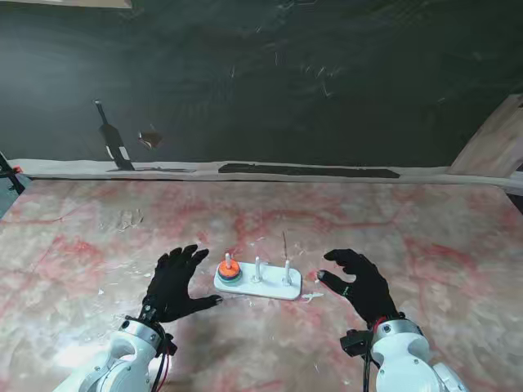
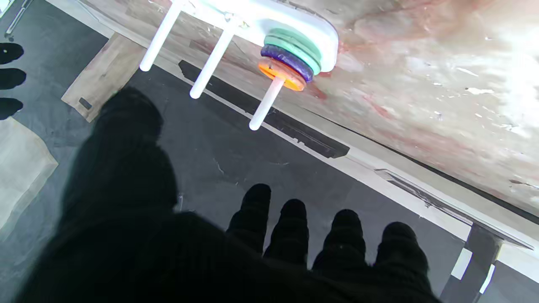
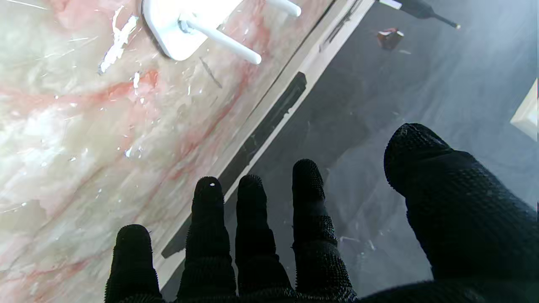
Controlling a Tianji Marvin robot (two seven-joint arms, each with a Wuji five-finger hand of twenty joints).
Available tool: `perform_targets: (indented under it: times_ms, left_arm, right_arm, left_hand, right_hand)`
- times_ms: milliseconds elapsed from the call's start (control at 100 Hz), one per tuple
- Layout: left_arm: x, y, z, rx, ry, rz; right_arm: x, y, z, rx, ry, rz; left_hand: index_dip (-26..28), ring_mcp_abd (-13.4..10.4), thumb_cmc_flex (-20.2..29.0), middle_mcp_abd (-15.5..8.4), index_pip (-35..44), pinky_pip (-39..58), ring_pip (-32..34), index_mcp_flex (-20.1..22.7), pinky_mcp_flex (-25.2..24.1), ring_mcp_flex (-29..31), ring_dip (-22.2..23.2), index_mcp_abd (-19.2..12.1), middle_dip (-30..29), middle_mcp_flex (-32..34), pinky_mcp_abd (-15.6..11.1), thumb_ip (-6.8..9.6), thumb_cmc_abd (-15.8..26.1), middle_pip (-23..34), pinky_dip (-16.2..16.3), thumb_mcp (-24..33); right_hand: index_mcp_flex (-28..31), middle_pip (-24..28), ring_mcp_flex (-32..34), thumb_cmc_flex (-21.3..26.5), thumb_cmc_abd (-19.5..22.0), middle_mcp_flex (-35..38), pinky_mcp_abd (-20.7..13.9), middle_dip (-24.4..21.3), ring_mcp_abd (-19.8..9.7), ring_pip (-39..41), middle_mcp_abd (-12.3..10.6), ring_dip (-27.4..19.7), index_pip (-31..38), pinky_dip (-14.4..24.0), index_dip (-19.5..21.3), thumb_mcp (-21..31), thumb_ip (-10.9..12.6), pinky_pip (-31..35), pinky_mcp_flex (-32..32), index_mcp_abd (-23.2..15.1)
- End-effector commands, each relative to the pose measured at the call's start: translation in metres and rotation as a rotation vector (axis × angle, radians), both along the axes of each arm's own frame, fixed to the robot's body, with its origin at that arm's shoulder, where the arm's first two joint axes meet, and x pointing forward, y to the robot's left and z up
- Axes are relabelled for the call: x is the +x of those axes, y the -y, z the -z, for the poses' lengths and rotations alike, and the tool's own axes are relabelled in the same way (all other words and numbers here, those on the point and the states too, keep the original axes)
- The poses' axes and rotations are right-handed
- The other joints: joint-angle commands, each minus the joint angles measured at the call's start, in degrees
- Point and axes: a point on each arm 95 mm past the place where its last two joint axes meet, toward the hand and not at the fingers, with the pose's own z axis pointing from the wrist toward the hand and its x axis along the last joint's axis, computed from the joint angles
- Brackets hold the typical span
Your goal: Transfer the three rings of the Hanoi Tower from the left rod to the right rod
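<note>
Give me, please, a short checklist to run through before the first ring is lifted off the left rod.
1. All three rings on the left rod, orange ring on top, purple ring and green ring under it: ok.
2. Middle rod and right rod bare: ok.
3. Left hand open, holding nothing: ok.
4. Right hand open, holding nothing: ok.
5. White base flat on the table: ok.
6. Rings slide freely on the rod: cannot tell.
</note>
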Motion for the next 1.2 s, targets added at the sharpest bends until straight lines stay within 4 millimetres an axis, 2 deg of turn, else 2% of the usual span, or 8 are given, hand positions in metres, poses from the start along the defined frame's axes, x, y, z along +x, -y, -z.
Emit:
perform_targets:
  times_ms: [0,530,970,1190]
  left_arm:
    - [0.000,0.001,0.000,-0.004,-0.005,0.007]
    - [0.003,0.003,0.002,-0.003,-0.020,0.021]
    - [0.007,0.007,0.003,0.004,-0.032,0.041]
    - [0.015,0.003,0.009,0.031,-0.045,0.022]
  right_arm:
    - [-0.002,-0.002,0.001,0.007,-0.006,-0.005]
    - [0.000,-0.002,0.001,0.020,-0.009,-0.007]
    - [-0.003,0.000,0.001,0.019,-0.014,-0.016]
    - [-0.005,0.000,0.001,0.023,-0.017,-0.022]
  left_hand:
    - [-0.75,-0.13,-0.15,0.15,0.77,0.05,0.65,0.03,-0.53,-0.48,0.56,0.01,0.78,-0.84,-0.36,-2.33,0.72,0.86,0.61,-0.98]
    - [-0.92,-0.07,0.12,0.11,1.38,0.25,0.95,0.01,-0.56,-0.42,1.49,-0.26,1.61,-0.88,-0.32,-2.37,1.22,1.17,1.26,-1.14]
    - [-1.29,-0.24,0.11,0.41,0.86,0.51,1.49,-0.36,-0.63,-0.25,1.89,-0.46,1.88,-0.96,-0.33,-2.33,1.23,1.09,1.93,-1.32]
    - [-1.51,-1.07,0.55,1.03,-0.30,0.73,1.37,-0.62,-0.57,-0.19,1.74,-1.14,1.10,-0.73,-0.75,-2.04,-1.70,0.78,2.38,-1.30]
  right_hand:
    - [1.71,-0.17,1.03,-0.08,0.75,0.88,0.21,-0.09,0.30,0.30,-0.03,-0.14,-0.48,-1.14,0.58,-1.68,0.83,1.28,-0.35,-1.42]
    - [1.01,-0.18,1.26,0.03,1.96,0.84,0.28,-0.05,0.37,0.41,0.00,-0.07,-0.73,-2.25,0.76,-2.79,1.01,2.07,-0.47,-1.46]
    - [0.13,-0.14,1.63,0.17,1.28,0.58,0.29,-0.02,0.27,0.64,-0.10,0.05,-0.74,-2.72,0.84,-2.60,1.05,2.88,-0.36,-1.65]
    - [0.29,-0.14,1.61,0.07,1.25,0.56,0.35,-0.03,0.23,0.58,-0.06,0.03,-0.66,-2.96,0.85,-2.52,1.02,3.18,-0.42,-1.67]
